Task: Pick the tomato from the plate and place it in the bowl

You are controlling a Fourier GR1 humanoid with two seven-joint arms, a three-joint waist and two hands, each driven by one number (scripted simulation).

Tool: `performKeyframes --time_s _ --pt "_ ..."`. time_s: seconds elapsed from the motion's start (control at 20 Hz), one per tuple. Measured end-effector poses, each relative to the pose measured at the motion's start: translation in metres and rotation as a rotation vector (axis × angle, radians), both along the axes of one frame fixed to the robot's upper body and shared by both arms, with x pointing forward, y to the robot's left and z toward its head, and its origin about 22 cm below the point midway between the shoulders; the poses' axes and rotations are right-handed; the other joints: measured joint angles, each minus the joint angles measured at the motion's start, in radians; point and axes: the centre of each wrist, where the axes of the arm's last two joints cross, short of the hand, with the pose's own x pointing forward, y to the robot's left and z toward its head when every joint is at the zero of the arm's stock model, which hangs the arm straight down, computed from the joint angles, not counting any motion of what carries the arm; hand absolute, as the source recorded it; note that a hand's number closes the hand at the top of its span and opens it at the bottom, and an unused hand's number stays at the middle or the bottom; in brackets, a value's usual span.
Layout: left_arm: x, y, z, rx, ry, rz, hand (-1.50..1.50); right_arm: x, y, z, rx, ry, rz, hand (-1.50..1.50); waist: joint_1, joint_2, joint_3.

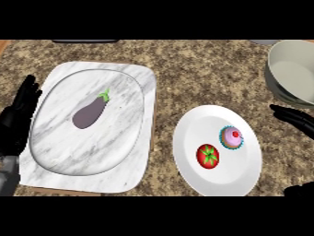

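Two robot hands, both with fingers straight: left robot hand point(15, 120) at the tray's point(135, 138) edge, right robot hand point(303, 122) between bowl point(302, 73) and plate point(193, 138). Tomato point(209, 155) on plate, beside cupcake point(231, 138).

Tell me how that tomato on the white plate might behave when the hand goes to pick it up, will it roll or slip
The tomato looks round and glossy, so it could roll on the smooth white plate if nudged sideways, and may slip between fingers. The cupcake sits close beside it, so a wide grasp by the right hand might bump that too.
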Motion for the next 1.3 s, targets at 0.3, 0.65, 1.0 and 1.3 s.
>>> performKeyframes --time_s 0.3,0.65,1.0,1.3 --pt "0.006 -0.002 0.001 -0.005 0.008 -0.012 0.0 0.022 0.037 0.046 -0.097 0.009 0.018 -1.5 0.012 0.002 -0.001" --pt "0.011 -0.005 0.006 -0.004 0.005 -0.03 0.0 0.044 0.078 0.065 -0.381 0.104 0.076 -1.5 0.027 0.004 -0.001" --pt "0.012 -0.01 0.007 -0.013 0.007 -0.024 0.0 0.064 0.116 0.051 -0.564 0.236 0.152 -1.5 0.022 0.004 -0.001" --pt "0.011 -0.008 0.015 -0.009 -0.001 -0.02 0.0 0.075 0.144 0.03 -0.723 0.34 0.204 -1.5 0.018 0.003 0.0"
